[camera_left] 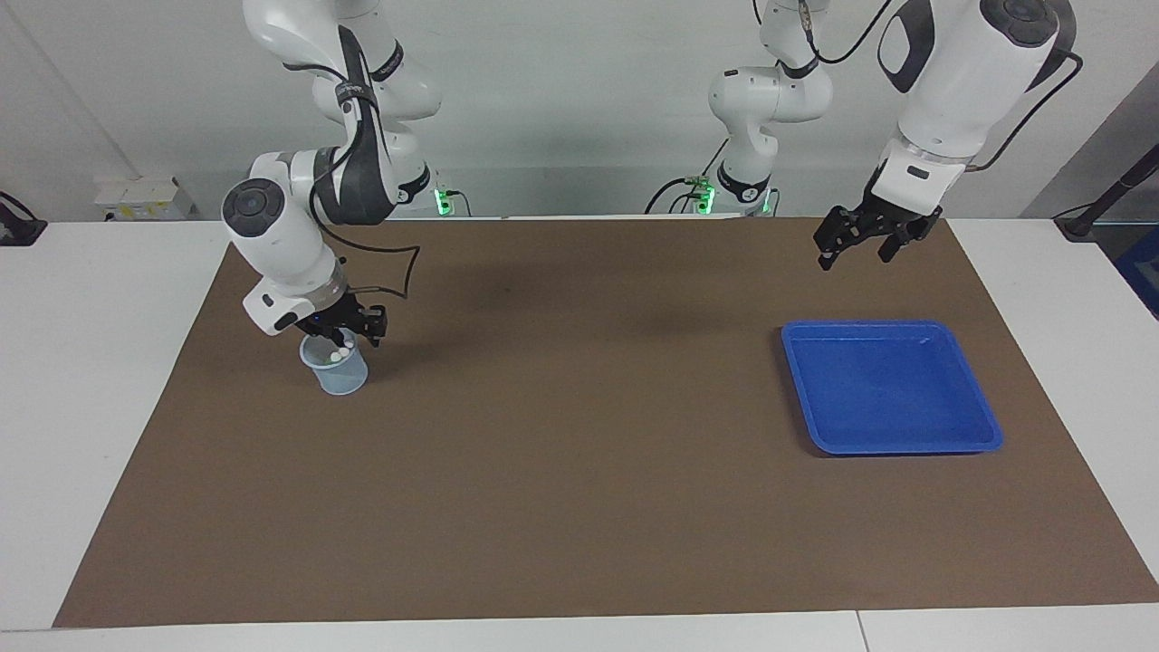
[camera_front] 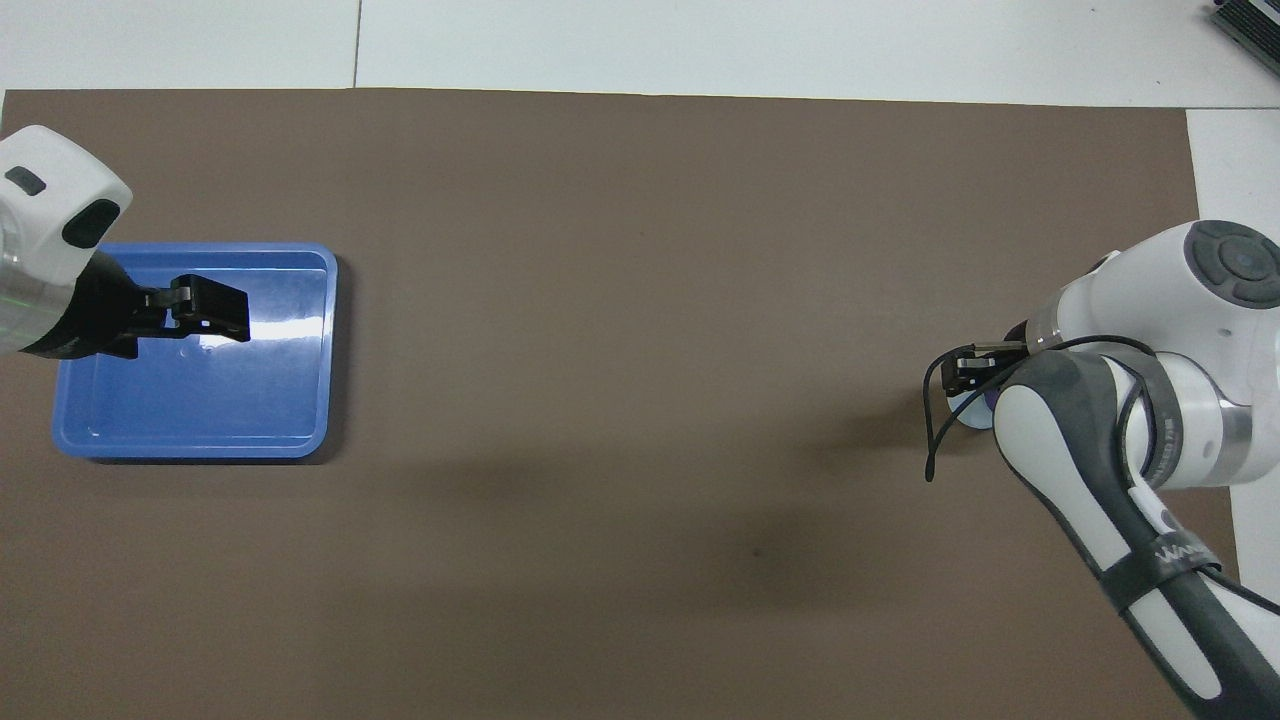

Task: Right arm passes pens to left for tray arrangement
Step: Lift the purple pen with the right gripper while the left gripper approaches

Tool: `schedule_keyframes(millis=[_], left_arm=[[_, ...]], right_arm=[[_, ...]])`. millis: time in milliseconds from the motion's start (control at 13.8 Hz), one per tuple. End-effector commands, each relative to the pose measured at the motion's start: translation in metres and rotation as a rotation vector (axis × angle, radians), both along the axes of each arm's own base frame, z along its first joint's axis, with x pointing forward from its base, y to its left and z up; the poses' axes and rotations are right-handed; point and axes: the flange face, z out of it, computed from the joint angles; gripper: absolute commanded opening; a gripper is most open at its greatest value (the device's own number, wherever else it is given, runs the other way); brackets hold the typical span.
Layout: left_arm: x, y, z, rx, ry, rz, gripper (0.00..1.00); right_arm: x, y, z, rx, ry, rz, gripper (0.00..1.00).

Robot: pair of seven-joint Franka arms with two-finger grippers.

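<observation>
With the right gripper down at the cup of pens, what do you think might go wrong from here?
1. The right gripper sits at the rim of the light cup; lifting a pen might tip or drag it.
2. The pens stand bunched together, so two might come up.
3. The left gripper waits above the tray, away from the cup, so the handover needs a long carry.

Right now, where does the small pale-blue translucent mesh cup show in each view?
Facing view: the small pale-blue translucent mesh cup stands at the picture's left, directly under the right gripper.
Overhead view: only a sliver of it shows at the right, under that gripper.
Shared landmark: the shallow bright-blue plastic tray at the left arm's end.
</observation>
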Motion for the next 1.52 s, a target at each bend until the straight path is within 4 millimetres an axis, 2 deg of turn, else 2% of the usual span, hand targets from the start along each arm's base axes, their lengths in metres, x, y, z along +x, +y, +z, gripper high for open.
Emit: schedule_keyframes(millis=[0, 145, 290, 507, 580, 652, 797, 870, 1015, 1232, 1450], left_arm=[[-0.012, -0.008, -0.004, -0.010, -0.005, 0.011, 1.00], [-0.014, -0.007, -0.004, -0.009, 0.001, 0.014, 1.00], [-0.023, -0.006, -0.016, -0.017, 0.024, 0.075, 1.00], [-0.032, -0.014, -0.026, -0.103, 0.046, 0.147, 1.00], [-0.035, -0.018, -0.029, -0.116, 0.045, 0.150, 1.00], [-0.042, -0.031, -0.035, -0.152, 0.049, 0.176, 1.00], [-0.056, -0.046, -0.050, -0.184, 0.025, 0.232, 1.00], [-0.063, -0.055, -0.057, -0.216, 0.021, 0.254, 1.00], [-0.066, -0.058, -0.061, -0.314, 0.026, 0.308, 1.00], [-0.063, -0.060, -0.055, -0.489, 0.062, 0.395, 1.00], [-0.064, -0.071, -0.060, -0.563, 0.058, 0.517, 1.00]], right_arm=[[-0.001, -0.012, -0.006, 0.005, -0.007, -0.034, 0.47], [-0.001, -0.015, -0.006, 0.004, -0.008, -0.038, 0.47], [-0.001, -0.016, -0.006, 0.005, -0.008, -0.040, 0.47], [-0.001, -0.022, -0.007, 0.003, -0.007, -0.050, 0.27], [-0.001, -0.022, -0.007, 0.003, -0.007, -0.051, 0.26], [-0.001, -0.022, -0.007, 0.003, -0.007, -0.051, 0.23], [-0.001, -0.021, -0.006, 0.003, -0.004, -0.050, 0.03], [-0.002, -0.021, -0.006, 0.004, 0.002, -0.052, 0.00], [-0.002, -0.022, -0.001, -0.002, 0.016, -0.046, 0.00], [0.003, -0.020, 0.032, -0.007, 0.041, -0.032, 0.00], [0.003, -0.009, 0.080, -0.003, 0.048, 0.018, 0.00]])
